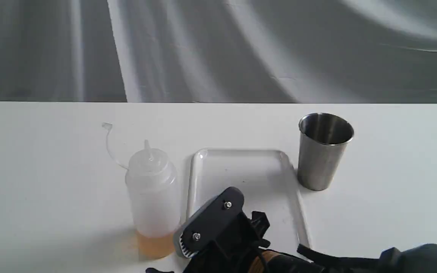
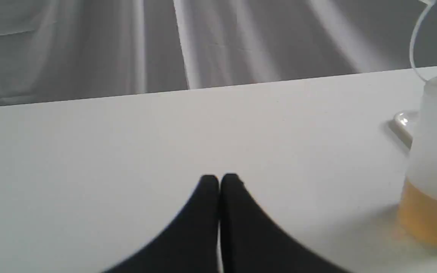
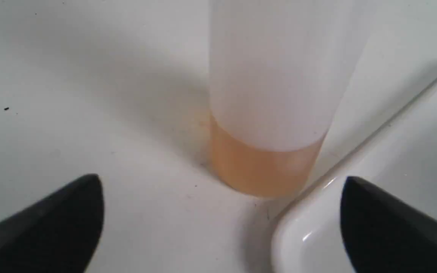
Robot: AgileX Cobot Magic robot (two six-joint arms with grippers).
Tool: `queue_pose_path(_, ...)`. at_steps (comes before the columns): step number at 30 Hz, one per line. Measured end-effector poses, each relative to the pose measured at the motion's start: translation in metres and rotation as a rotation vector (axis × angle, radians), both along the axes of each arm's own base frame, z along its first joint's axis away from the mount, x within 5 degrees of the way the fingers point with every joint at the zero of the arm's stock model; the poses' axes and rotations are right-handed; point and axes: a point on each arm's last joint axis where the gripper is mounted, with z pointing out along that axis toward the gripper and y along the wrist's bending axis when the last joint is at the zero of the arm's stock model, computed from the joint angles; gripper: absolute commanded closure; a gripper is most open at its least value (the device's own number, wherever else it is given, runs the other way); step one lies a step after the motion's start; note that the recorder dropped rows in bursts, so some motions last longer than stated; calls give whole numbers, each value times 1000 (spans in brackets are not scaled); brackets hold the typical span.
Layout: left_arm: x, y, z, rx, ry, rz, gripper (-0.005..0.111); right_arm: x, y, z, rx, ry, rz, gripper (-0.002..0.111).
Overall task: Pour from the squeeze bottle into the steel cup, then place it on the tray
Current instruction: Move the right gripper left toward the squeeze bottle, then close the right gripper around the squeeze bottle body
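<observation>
The squeeze bottle [image 1: 152, 197] stands upright on the white table, left of the tray [image 1: 241, 170], with amber liquid in its base and its cap strap arching up to the left. To the tray's right stands the steel cup [image 1: 323, 151], upright and apart from both arms. My right gripper [image 3: 221, 180] is open, low at the table. One of its fingers [image 3: 70, 216] is over bare table, the other over the tray's corner [image 3: 317, 235], and the bottle [image 3: 275, 94] stands just ahead, untouched. My left gripper [image 2: 219, 180] is shut and empty, with the bottle [image 2: 434, 151] off to its side.
The right arm's black wrist housing [image 1: 212, 222] reaches in from the lower right, across the tray's near end. The table's far edge [image 1: 218, 102] meets a grey draped backdrop. White tabletop stretches left of the bottle and right of the cup.
</observation>
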Motion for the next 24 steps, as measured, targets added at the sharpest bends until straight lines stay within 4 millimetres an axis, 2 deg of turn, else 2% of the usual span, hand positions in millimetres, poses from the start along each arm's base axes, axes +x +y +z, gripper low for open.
queue_pose_path(8, 0, 0, 0, 0, 0, 0, 107, 5, 2, -2, -3, -26, 2, 16)
queue_pose_path(24, 0, 0, 0, 0, 0, 0, 107, 64, 26, -4, 35, -61, -57, 16)
